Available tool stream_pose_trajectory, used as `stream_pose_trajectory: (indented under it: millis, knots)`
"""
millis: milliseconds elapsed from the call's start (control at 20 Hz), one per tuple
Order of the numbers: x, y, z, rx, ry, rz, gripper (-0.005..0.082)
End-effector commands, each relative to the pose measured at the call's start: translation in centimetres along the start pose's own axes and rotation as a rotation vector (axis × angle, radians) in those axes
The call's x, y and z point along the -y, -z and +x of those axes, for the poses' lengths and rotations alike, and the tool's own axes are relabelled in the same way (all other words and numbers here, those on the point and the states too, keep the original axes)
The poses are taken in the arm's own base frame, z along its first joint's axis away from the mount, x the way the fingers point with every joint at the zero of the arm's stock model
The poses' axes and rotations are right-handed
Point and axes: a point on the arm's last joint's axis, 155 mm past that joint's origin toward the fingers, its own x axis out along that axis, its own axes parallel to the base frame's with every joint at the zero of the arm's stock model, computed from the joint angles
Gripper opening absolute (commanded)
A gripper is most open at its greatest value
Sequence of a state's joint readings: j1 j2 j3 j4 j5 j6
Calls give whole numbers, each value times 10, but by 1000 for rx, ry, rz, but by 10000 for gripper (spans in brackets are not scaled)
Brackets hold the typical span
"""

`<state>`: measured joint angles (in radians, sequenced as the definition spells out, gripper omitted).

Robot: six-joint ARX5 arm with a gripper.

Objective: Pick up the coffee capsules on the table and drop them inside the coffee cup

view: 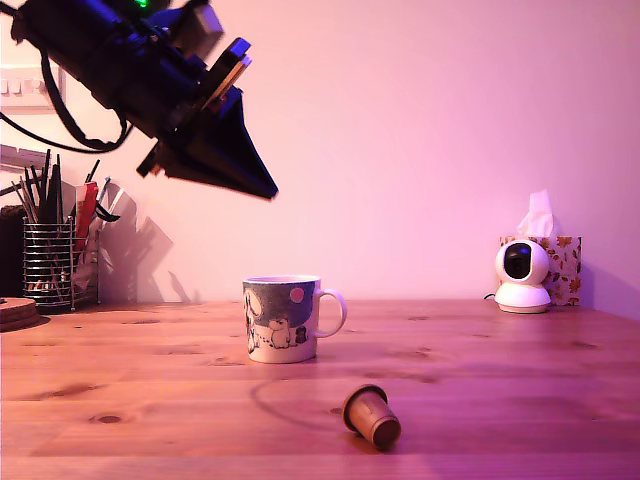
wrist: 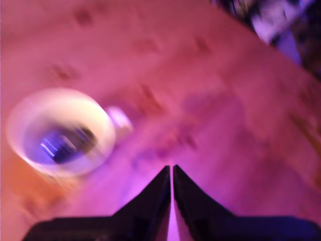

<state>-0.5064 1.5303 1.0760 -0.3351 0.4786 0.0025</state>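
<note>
While the black wedge-shaped end effector (view: 262, 187) hangs high in the air at the exterior view's upper left, its two fingers sit pressed together w/ only a hairline slit between them in the wrist view (wrist: 172, 170), nothing held. White ceramic mug w/ grey-blue cartoon print, white figures & a pink dot (view: 282, 319) stands upright mid-bench, loop handle toward the exterior view's right. Wrist view is blurred, but shows the mug's round white rim (wrist: 60, 131) from above w/ something dark & bluish inside; can't tell what. Tan-brown tapered coffee capsule (view: 371, 416) lies on its side on the wooden bench (view: 520, 390), nearer the camera than the mug and a bit to the exterior view's right, apart from it. Wire utensil holder w/ pens (view: 50, 262) at far left, white round camera (view: 522, 276) and floral tissue box (view: 560, 265) at far right by the wall.
</note>
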Motion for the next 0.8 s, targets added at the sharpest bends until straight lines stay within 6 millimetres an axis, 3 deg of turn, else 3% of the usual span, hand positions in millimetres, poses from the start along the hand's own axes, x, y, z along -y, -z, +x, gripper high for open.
stream_pose_trajectory:
  millis: [0, 250, 400, 750]
  knots:
    - [7, 7, -4, -23, 1, -3, -20]
    - [13, 28, -2, -109, -18, 25, -20]
    - [23, 35, 1, -134, 5, 133, -20]
    - [35, 47, 3, -173, 72, 609, -20]
